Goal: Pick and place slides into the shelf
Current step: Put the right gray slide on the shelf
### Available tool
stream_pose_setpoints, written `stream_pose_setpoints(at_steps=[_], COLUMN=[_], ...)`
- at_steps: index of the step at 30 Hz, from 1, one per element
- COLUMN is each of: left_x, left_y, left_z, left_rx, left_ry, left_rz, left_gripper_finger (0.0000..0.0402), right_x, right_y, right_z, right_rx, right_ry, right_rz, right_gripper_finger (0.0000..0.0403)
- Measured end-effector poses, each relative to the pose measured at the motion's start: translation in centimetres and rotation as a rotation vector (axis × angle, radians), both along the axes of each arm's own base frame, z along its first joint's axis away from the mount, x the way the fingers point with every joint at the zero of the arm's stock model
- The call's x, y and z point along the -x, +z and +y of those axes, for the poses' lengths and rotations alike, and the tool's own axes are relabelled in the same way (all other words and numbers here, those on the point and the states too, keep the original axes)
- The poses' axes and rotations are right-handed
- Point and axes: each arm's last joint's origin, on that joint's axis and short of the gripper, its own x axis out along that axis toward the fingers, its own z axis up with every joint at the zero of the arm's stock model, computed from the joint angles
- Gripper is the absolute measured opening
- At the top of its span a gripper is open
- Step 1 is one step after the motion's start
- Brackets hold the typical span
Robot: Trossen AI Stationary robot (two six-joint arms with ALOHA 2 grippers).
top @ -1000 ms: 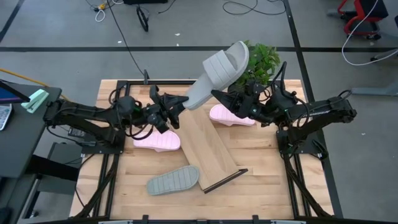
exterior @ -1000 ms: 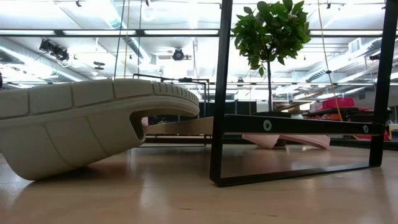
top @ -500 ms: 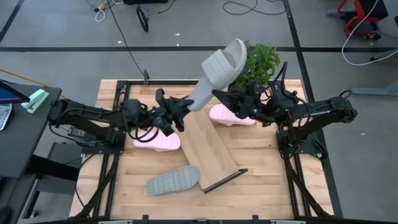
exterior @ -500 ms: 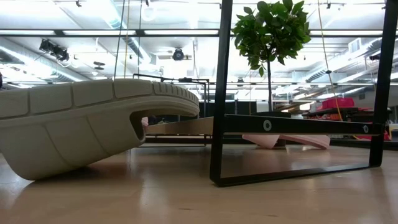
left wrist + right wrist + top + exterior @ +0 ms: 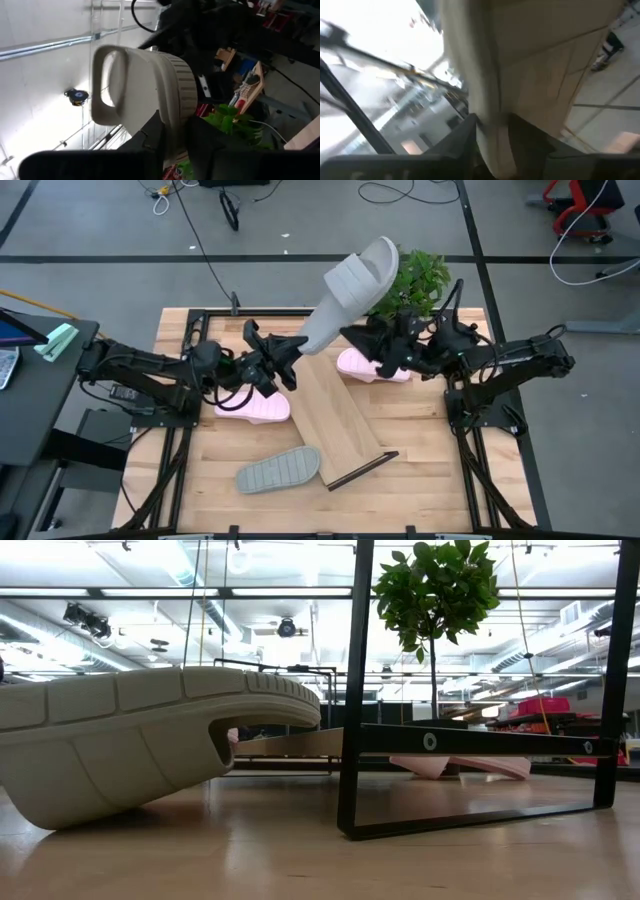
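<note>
One grey-green slide [image 5: 350, 290] is up in the air over the table's far middle. My left gripper [image 5: 296, 350] is shut on its lower end; my right gripper [image 5: 352, 338] is at its right side, and the slide's edge [image 5: 492, 120] runs through it in the blurred right wrist view. The other grey-green slide [image 5: 278, 470] [image 5: 130, 760] lies sole-up near the front. One pink slide [image 5: 252, 408] lies left of the shelf [image 5: 335, 415], another [image 5: 372, 367] to the shelf's right. The shelf's board stands on its wire frame [image 5: 350, 740]. My left gripper pinches the heel end of the slide's sole [image 5: 172, 131] between its two fingers [image 5: 152, 137]. The fingers come from the table's left, slanting upward. The slide is lifted clear and stands steeply tilted, its strap end [image 5: 380, 258] highest, over the far middle.
A small green plant [image 5: 415, 275] [image 5: 435, 590] stands at the table's far right, just behind the raised slide. A dark side table [image 5: 40, 370] with a pale green object stands off the left edge. Cables lie on the floor beyond the table.
The raised slide has tipped a little steeper, its strap end going up and toward the far edge while its heel end stays at my left gripper. Both arms have stayed in place.
</note>
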Motion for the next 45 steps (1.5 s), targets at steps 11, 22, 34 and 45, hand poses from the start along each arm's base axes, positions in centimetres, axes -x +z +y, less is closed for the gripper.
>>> stream_pose_setpoints(at_steps=[11, 22, 34, 45], left_x=[0.4, 2.3, 3.0, 1.3], left_y=[0.0, 0.0, -2.9, -5.3], left_z=[-0.4, -2.5, -6.6, -9.4], left_rx=[0.086, 0.242, 0.427, 0.453], left_ry=[0.074, 0.005, -0.150, -0.188], left_rz=[0.030, 0.110, 0.344, 0.461], left_gripper_finger=[0.0056, 0.0058, 0.0061, 0.0062], right_x=[0.3, 8.1, 13.8, 14.4], right_y=[-0.8, 1.3, 1.1, 0.3], right_z=[0.3, -0.4, -1.4, -1.3], right_rx=[0.089, 0.160, 0.197, 0.219], right_ry=[0.110, 0.122, 0.095, 0.176], right_rz=[0.115, 0.255, 0.388, 0.466], right_gripper_finger=[0.0182, 0.0174, 0.0165, 0.0165])
